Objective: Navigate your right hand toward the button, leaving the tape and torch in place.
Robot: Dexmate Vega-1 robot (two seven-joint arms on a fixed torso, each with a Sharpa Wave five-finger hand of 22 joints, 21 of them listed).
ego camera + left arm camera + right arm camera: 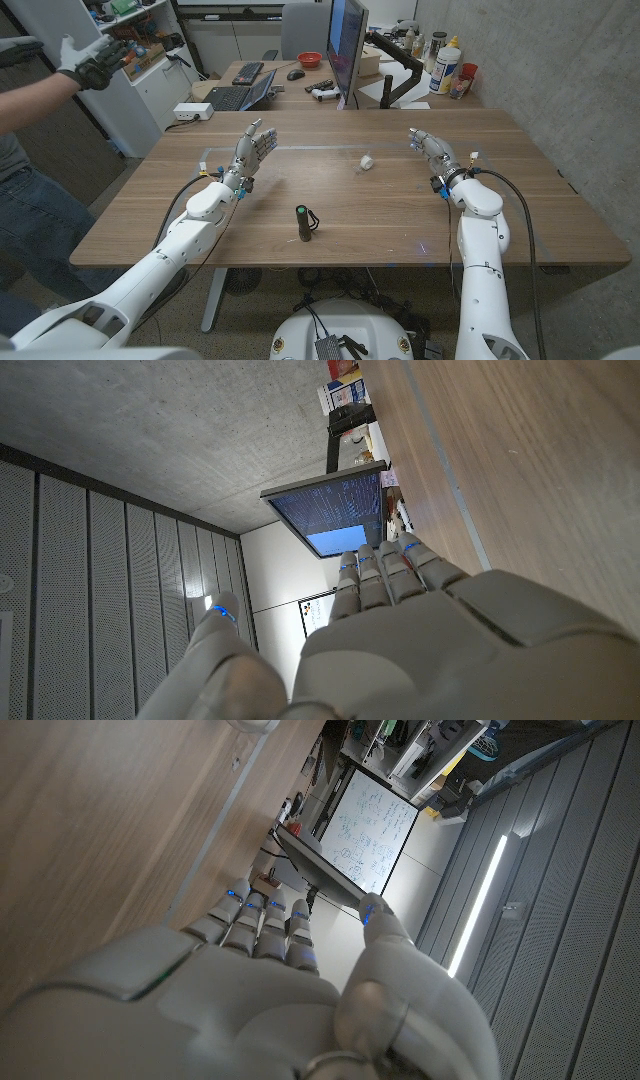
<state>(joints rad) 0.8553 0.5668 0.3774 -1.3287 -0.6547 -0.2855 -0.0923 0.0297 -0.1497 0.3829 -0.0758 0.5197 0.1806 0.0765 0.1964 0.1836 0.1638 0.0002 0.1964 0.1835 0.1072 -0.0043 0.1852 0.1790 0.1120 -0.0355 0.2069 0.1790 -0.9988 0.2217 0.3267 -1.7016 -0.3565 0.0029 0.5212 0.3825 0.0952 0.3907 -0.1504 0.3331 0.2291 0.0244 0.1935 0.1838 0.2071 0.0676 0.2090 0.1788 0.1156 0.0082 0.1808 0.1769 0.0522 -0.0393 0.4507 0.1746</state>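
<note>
Fingers (424, 139) of your right hand (432, 150) are loosely apart, holding nothing, free to approach. Head for the small white rounded button (367, 161), well clear of the black cylindrical torch (303, 222) on the wooden bench (540, 215).

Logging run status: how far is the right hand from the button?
Done: nothing yet. In hand: right hand is open above the far right of the table, holding nothing. Left: reach across to the small white object, likely the button. Torch lies untouched mid-table; I can't make out the tape.
</note>
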